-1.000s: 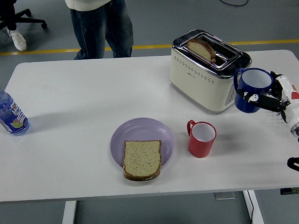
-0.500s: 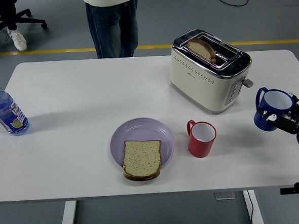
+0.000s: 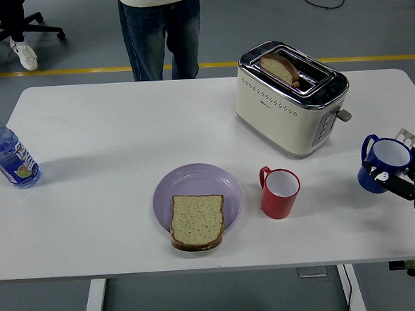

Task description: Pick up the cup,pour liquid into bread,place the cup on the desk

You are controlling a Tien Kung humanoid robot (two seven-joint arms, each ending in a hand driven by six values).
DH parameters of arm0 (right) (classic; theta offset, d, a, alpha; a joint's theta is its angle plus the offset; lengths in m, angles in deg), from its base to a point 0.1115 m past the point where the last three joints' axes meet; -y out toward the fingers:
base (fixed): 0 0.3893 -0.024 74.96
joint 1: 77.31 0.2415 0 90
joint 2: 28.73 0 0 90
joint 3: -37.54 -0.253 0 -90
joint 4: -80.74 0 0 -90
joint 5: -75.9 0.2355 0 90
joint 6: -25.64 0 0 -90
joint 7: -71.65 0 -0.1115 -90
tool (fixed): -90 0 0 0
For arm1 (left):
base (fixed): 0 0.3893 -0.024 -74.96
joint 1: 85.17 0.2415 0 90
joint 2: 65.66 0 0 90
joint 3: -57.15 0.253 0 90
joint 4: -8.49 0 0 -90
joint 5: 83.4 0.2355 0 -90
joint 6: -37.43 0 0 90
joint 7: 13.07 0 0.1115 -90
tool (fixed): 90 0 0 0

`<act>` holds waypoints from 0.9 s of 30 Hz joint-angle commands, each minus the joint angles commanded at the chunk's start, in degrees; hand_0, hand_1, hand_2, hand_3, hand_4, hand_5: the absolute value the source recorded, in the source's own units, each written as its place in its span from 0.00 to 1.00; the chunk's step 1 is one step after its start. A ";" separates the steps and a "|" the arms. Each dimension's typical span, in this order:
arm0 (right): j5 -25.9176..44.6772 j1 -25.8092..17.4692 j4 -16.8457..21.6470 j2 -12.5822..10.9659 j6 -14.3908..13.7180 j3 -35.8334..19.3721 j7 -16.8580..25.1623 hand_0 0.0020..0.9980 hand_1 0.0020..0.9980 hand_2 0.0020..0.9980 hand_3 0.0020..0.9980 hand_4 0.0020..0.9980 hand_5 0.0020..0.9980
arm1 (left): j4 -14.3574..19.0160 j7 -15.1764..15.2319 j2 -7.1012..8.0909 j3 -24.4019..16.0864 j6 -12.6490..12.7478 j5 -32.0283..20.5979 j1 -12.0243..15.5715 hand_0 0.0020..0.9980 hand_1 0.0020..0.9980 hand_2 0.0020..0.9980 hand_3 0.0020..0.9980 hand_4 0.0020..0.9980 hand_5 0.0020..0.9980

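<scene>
Grey floor with a yellow line runs behind the white table (image 3: 107,126), and a person in jeans (image 3: 160,31) stands at its far side, top centre of the frame, hands out of view. At the far right edge, the right hand (image 3: 405,180) comes in from the lower right with its fingers clamped around a blue cup (image 3: 384,162). The cup is upright and sits low by the table's right edge; whether its base touches the surface I cannot tell.

Right of centre stands a red cup (image 3: 280,192), and just left of it a purple plate (image 3: 195,188) holds a slice of bread (image 3: 197,221) hanging over its near rim. A cream toaster (image 3: 288,98) with another slice in its slot sits in the upper right. A water bottle (image 3: 6,154) stands at the left edge. No left hand shows.

Judging by this, the cup is grasped but nowhere near the bread, so the placing step seems to be in hand. The next move calls for settling the base flat and loosening the fingers without tipping it off the edge.
</scene>
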 joint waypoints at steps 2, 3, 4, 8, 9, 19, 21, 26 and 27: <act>0.33 0.31 -1.37 0.36 -0.12 0.34 0.95 0.39 0.22 0.40 0.51 0.72 0.00 | 0.00 0.02 0.00 0.14 -0.02 -0.18 -0.04 0.62 0.57 0.61 0.55 0.37 0.98; 0.41 0.42 -2.08 0.54 -0.18 0.53 1.38 0.39 0.22 0.40 0.51 0.72 0.00 | 0.00 0.03 -0.01 0.17 -0.02 -0.22 -0.08 0.62 0.57 0.61 0.55 0.37 0.98; 0.41 0.49 -2.59 0.68 -0.24 0.66 1.68 0.39 0.22 0.40 0.51 0.72 0.00 | 0.00 0.04 -0.01 0.21 -0.02 -0.26 -0.11 0.62 0.57 0.61 0.55 0.37 0.99; 0.92 0.71 -4.71 1.08 -0.61 1.54 3.12 0.39 0.22 0.40 0.51 0.72 0.00 | 0.00 0.07 0.01 0.28 -0.03 -0.46 -0.28 0.62 0.57 0.61 0.55 0.37 0.99; 1.05 0.82 -5.47 1.19 -0.61 1.80 3.62 0.39 0.22 0.40 0.51 0.72 0.00 | 0.00 0.07 0.01 0.30 -0.04 -0.48 -0.34 0.62 0.57 0.61 0.55 0.37 0.99; 3.26 1.41 -8.30 1.76 -0.97 4.02 6.86 0.41 0.23 0.40 0.52 0.72 0.00 | 0.00 0.12 -0.07 0.51 -0.02 -0.85 -0.53 0.62 0.57 0.61 0.55 0.37 0.99; 3.40 1.65 -8.55 1.83 -1.03 4.56 7.04 0.41 0.23 0.40 0.52 0.72 0.00 | 0.00 0.13 -0.07 0.63 -0.03 -0.94 -0.55 0.62 0.57 0.61 0.55 0.37 0.99; 3.66 2.32 -9.55 2.21 -1.04 6.25 7.49 0.41 0.24 0.41 0.52 0.71 0.00 | 0.00 0.14 -0.08 0.86 -0.02 -1.12 -0.63 0.62 0.57 0.61 0.56 0.37 0.99; 3.74 2.46 -9.80 2.30 -1.01 6.61 7.56 0.41 0.24 0.41 0.52 0.71 0.00 | 0.00 0.13 -0.08 0.87 -0.03 -1.12 -0.65 0.62 0.57 0.61 0.56 0.37 0.99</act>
